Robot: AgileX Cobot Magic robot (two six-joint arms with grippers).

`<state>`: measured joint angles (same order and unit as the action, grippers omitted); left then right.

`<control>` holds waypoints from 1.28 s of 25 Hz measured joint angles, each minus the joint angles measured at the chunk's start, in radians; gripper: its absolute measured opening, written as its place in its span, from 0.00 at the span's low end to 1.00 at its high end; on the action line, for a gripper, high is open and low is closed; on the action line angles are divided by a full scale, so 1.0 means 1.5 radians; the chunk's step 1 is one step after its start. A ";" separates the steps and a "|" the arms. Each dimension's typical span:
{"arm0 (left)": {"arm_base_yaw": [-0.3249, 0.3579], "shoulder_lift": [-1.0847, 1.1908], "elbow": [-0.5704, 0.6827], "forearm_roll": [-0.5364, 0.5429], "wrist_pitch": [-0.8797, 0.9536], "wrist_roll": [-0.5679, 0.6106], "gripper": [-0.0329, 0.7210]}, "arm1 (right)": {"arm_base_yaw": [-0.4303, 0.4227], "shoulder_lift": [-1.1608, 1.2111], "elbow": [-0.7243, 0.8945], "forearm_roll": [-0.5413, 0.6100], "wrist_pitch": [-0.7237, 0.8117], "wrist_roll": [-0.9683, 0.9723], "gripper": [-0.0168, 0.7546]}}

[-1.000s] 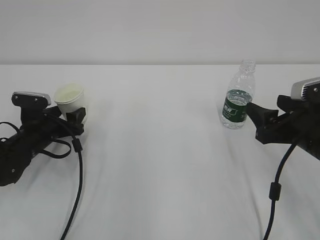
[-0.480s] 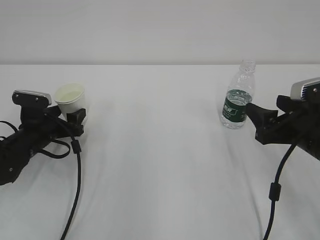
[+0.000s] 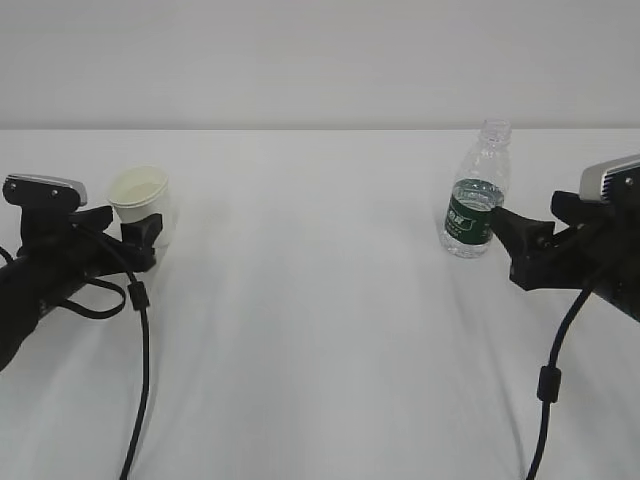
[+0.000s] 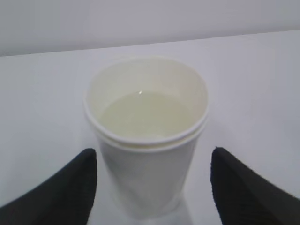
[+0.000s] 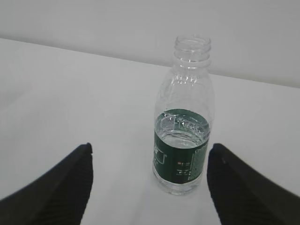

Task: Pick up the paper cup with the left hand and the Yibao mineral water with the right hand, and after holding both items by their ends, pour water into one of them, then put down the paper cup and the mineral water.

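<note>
The white paper cup [image 3: 140,198] stands upright on the white table at the left, with clear water inside it. In the left wrist view the cup [image 4: 147,183] sits between the two black fingertips, with a gap on each side. My left gripper [image 3: 128,228] [image 4: 153,154] is open and does not touch it. The uncapped Yibao bottle [image 3: 475,200], with a green label and partly full, stands at the right. My right gripper [image 3: 505,228] [image 5: 150,147] is open just short of the bottle [image 5: 185,140], which stands slightly right of centre between the fingers.
The white table [image 3: 320,330] stretches between the two arms and ends at a pale wall behind. Black cables hang from both arms toward the front edge, the left cable [image 3: 140,380] and the right cable [image 3: 548,400].
My left arm has drawn back to the left a little, and the cup stands free on the table. The right arm and the bottle have barely moved.
</note>
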<state>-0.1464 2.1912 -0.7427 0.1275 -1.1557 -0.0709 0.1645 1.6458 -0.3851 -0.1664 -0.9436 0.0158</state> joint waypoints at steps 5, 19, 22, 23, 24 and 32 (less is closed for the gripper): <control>0.000 -0.027 0.026 -0.003 0.000 0.001 0.76 | 0.000 0.000 0.000 0.000 0.000 0.000 0.77; 0.000 -0.116 0.097 -0.010 0.000 0.001 0.76 | 0.000 -0.009 0.000 -0.027 0.000 0.030 0.77; 0.000 -0.142 0.106 -0.010 0.000 0.001 0.76 | 0.000 -0.028 0.000 -0.029 0.000 0.030 0.77; 0.000 -0.151 0.107 -0.010 0.000 0.001 0.76 | 0.000 -0.033 0.000 -0.029 0.000 0.030 0.77; 0.000 -0.162 0.108 -0.010 0.000 0.001 0.76 | 0.000 -0.040 0.000 -0.029 0.000 0.030 0.77; 0.000 -0.277 0.112 -0.009 0.045 0.013 0.76 | 0.000 -0.090 0.001 -0.029 0.032 0.030 0.77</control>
<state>-0.1464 1.7750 -0.5745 0.1141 -1.0877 -0.0519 0.1645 1.5109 -0.3836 -0.2092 -0.8960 0.0608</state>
